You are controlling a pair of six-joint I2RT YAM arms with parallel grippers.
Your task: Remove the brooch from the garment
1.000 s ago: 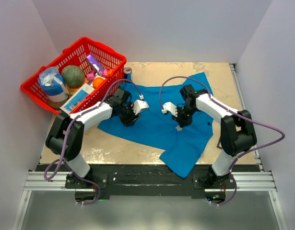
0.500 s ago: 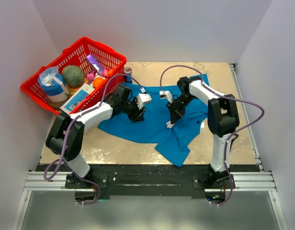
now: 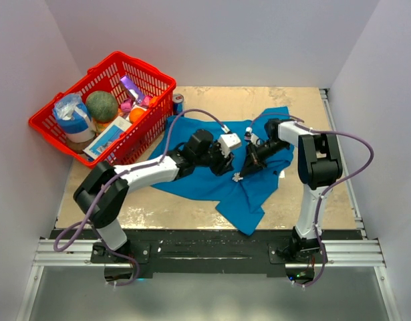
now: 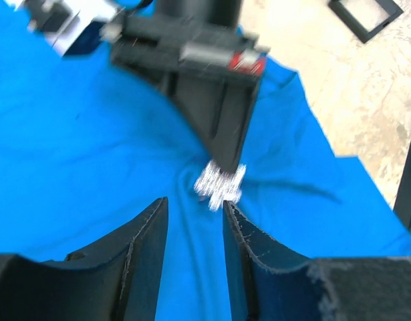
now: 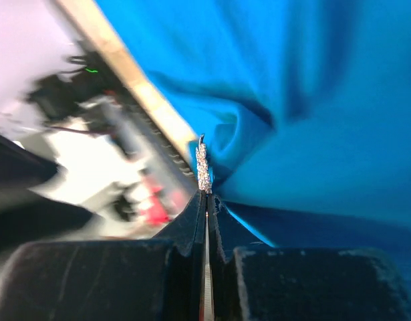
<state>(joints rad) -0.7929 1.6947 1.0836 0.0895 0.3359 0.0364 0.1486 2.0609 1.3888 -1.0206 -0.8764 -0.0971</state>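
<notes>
right gripper (image 5: 206, 197) is clamped shut on the brooch (image 4: 220, 185), with the bunched garment (image 4: 71, 147) close behind it. left gripper (image 4: 195, 217) stands open and empty, facing the brooch. a red basket (image 3: 146, 127) sits nearby.

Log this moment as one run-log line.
right gripper: shut on brooch | left gripper: open, close to brooch | garment: puckered at brooch, brooch not yet off

Plain bright blue garment (image 3: 212, 182), silvery-white sparkly brooch (image 4: 220, 184), red lattice basket (image 3: 148, 114), mottled beige bench (image 3: 212, 97), black left end effector (image 4: 194, 207), black right end effector (image 5: 206, 197), purple cables (image 3: 195, 111)
</notes>
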